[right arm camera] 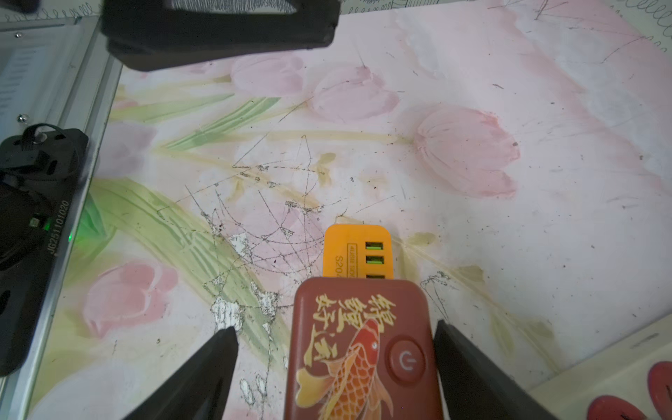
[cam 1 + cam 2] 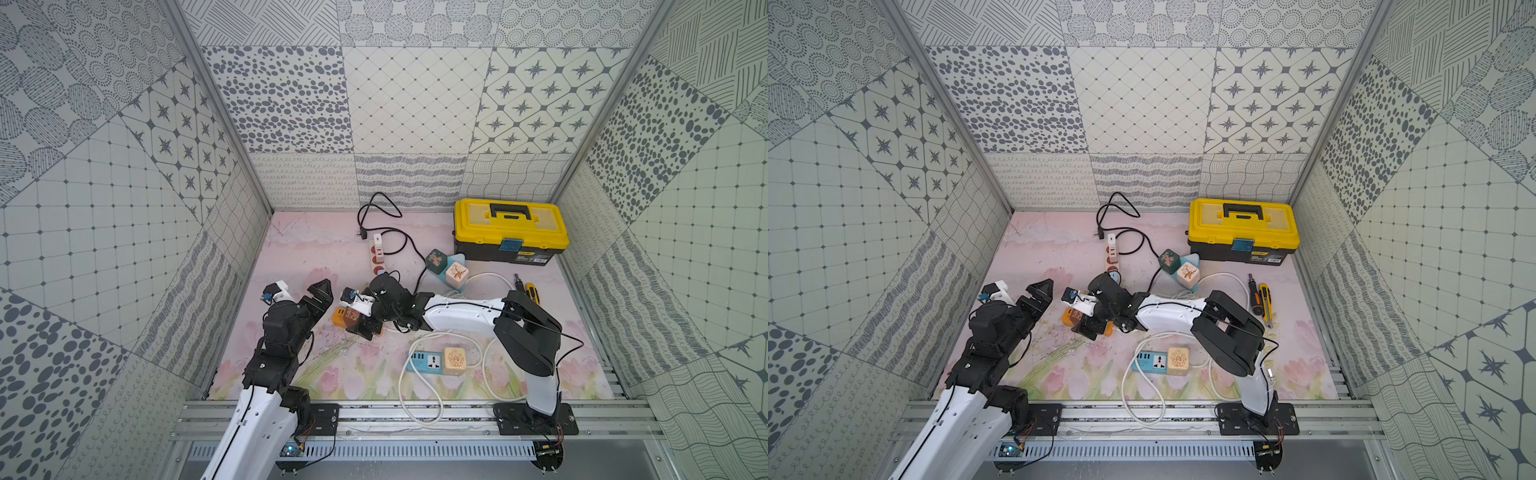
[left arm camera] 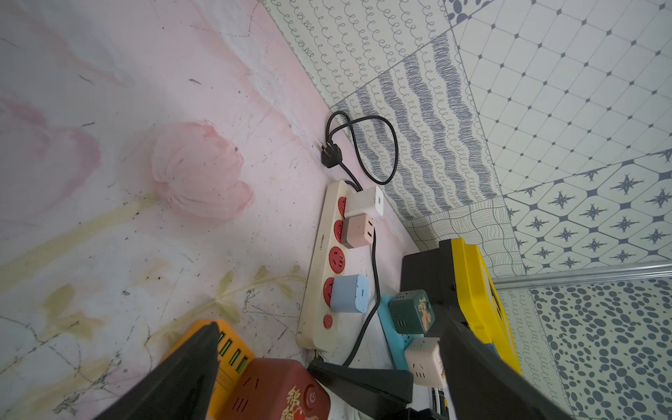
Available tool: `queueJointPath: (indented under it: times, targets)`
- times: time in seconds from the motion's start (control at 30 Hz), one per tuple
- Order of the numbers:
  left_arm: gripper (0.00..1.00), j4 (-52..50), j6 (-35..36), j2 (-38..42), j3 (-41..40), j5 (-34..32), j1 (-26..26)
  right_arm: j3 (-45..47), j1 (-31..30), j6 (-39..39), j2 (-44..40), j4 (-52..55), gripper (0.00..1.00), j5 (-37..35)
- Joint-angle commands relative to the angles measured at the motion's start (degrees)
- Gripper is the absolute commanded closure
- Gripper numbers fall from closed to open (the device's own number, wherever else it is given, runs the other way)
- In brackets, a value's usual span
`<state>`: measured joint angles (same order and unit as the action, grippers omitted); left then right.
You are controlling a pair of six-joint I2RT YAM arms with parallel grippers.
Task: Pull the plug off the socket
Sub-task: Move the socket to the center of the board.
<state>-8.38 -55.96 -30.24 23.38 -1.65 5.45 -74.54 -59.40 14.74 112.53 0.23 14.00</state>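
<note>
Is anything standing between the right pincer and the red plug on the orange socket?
Nothing visible does. In the right wrist view the right pincer straddles the red plug, one finger on each side, only bare mat in the gap. The plug sits on the orange socket.

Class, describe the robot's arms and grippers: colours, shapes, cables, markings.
The left arm and right arm have smooth white shells between bulky black joints; thin black cables run along them. The left gripper and right gripper are black with tapering wedge-shaped fingers. Each wrist carries a white camera mount with a blue part. One black housing bears white lettering beside a green light.
</note>
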Motion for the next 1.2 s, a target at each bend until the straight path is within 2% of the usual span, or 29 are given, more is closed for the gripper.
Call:
queueJointPath:
  times: [0.0, 0.2, 0.33, 0.5, 0.57, 0.63, 0.9, 1.07, 1.17]
  targets:
    - [0.01, -7.68, -2.35, 1.66, -0.57, -1.61, -0.31, -1.22, 0.24, 0.11, 1.80, 0.93, 0.17, 1.70]
    - [0.02, -8.81, -3.42, 1.87, -1.26, 0.55, -0.36, 0.08, 1.29, -1.59, 1.25, -1.52, 0.32, 2.36]
    - [0.06, -4.81, -5.90, -0.17, -3.05, 6.21, -0.33, 4.96, 2.33, -3.29, -2.47, -5.18, 0.39, 1.01]
    - [0.15, 8.54, -11.65, -8.57, -6.57, 17.44, 0.50, 14.19, 4.49, -4.74, -8.73, -8.90, 0.41, -0.80]
    - [0.27, 14.48, -13.42, -14.12, -7.40, 20.63, 1.80, 17.46, 5.78, -5.25, -11.24, -8.86, 0.41, -1.16]
    - [0.31, 18.13, -14.28, -18.97, -7.60, 22.02, 3.63, 20.43, 6.94, -5.84, -13.72, -9.02, 0.41, -1.63]
    - [0.34, 29.39, -18.31, -33.40, -8.07, 18.61, 14.81, 27.85, 8.86, -6.94, -19.89, -9.65, 0.41, -2.74]
    - [0.35, 29.86, -19.94, -40.40, -4.46, 15.78, 20.62, 28.15, 8.86, -6.92, -19.81, -9.81, 0.41, -2.89]
    - [0.43, 28.61, -21.36, -44.43, -3.41, 14.21, 22.23, 27.88, 8.86, -6.90, -19.72, -9.42, 0.41, -2.73]
